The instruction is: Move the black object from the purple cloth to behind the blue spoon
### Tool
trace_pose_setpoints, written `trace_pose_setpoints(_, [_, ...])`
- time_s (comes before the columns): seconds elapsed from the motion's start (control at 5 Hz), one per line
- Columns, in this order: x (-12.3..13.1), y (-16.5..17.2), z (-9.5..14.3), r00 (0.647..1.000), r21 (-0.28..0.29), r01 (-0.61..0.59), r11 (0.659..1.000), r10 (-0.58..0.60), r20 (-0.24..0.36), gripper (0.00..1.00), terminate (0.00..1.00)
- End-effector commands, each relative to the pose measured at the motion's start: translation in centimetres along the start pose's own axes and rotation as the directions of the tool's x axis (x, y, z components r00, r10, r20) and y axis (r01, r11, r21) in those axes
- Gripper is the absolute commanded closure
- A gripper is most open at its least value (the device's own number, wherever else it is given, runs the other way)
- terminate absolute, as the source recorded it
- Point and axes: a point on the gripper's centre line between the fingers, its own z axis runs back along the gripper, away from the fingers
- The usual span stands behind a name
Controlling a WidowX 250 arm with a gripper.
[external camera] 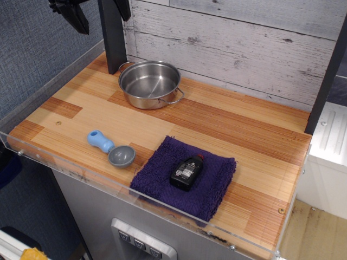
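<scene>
The black object, a small flat bottle with a dark red cap and a white-grey label, lies on the middle of the purple cloth at the front of the wooden counter. The blue spoon, with a light-blue handle and a grey bowl, lies just left of the cloth. My gripper hangs high at the top left corner, far from the bottle and holding nothing. It is cut off by the frame edge, but its jaws are plainly open.
A steel pot with two handles stands at the back, behind the spoon. A black post rises beside the pot. A clear plastic rim runs along the counter's front edge. A plank wall closes the back.
</scene>
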Motion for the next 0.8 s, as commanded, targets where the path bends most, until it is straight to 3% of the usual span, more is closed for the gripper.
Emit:
trace_pose_setpoints(0.0, [0.0, 0.0, 0.0, 1.0, 0.0, 0.0, 1.0, 0.0, 0.0, 0.0, 0.0])
trace_pose_setpoints(0.2, [-2.0, -1.7, 0.2, 0.988, 0.007, 0.154, 0.988, -0.154, -0.006, 0.0, 0.0])
trace_pose_setpoints(0.6, [-6.8, -4.3, 1.1, 0.937, -0.026, 0.347, 0.937, -0.348, -0.034, 0.0, 0.0])
